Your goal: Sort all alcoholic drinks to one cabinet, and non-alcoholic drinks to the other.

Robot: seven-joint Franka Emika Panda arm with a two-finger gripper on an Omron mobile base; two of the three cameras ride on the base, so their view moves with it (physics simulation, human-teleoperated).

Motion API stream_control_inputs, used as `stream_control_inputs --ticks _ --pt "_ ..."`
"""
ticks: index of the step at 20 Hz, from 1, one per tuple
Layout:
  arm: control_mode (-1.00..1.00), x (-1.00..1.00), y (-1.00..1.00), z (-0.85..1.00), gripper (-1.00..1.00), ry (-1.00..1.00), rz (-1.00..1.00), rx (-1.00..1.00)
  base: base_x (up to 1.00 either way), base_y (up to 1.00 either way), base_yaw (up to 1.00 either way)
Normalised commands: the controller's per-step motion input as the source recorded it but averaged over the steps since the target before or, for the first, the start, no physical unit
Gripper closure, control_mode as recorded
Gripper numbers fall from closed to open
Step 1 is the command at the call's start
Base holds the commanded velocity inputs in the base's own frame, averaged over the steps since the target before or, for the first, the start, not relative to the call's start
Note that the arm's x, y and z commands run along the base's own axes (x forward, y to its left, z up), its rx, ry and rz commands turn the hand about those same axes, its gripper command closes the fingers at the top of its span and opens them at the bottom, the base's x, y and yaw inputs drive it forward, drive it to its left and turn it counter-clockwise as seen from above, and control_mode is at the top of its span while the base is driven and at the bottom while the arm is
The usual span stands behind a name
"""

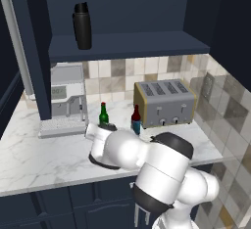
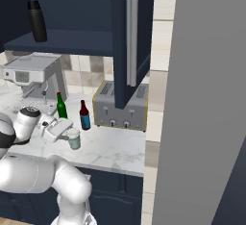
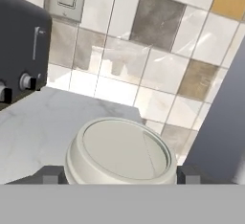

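A small pale teal cup [image 2: 74,140] with a white lid [image 3: 119,151] stands near the marble counter's front edge. My gripper [image 2: 71,133] [image 3: 119,174] is shut on the cup, with a dark fingertip pressed against each side below the lid. Just behind it stand the green bottle [image 1: 103,114] [image 2: 61,106] with a red cap and the dark red-brown bottle [image 1: 136,119] [image 2: 84,116] with a blue label. The black flask [image 1: 82,26] [image 2: 37,21] stands upright on the shelf of the open navy wall cabinet [image 1: 127,44] above.
A silver toaster [image 1: 164,103] [image 2: 120,106] sits right of the bottles and a coffee machine [image 1: 66,101] [image 2: 36,77] left of them. An open cabinet door with a long silver handle [image 2: 130,41] hangs over the toaster. Another open door [image 1: 17,47] stands at the left.
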Motion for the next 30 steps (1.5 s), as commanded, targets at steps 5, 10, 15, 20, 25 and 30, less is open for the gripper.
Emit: stream_control_inputs --ticks 5,10,15,20,25,30 --pt "-1.00 -0.15 0.00 0.58 1.00 0.00 0.10 0.03 0.00 0.00 0.00" --pt "-1.00 -0.16 -0.07 0.51 1.00 0.00 0.12 0.01 0.00 0.00 0.00" --pt "-1.00 -0.17 -0.18 0.38 1.00 0.00 0.15 0.00 0.00 0.00 0.00" --pt "-1.00 -0.08 -0.09 0.45 1.00 0.01 0.19 0.03 0.00 0.00 0.00" --pt "-1.00 0.00 0.00 0.49 1.00 0.03 0.24 0.06 0.00 0.00 0.00" --pt "-1.00 0.00 0.00 0.50 1.00 0.05 0.21 0.10 0.00 0.00 0.00"
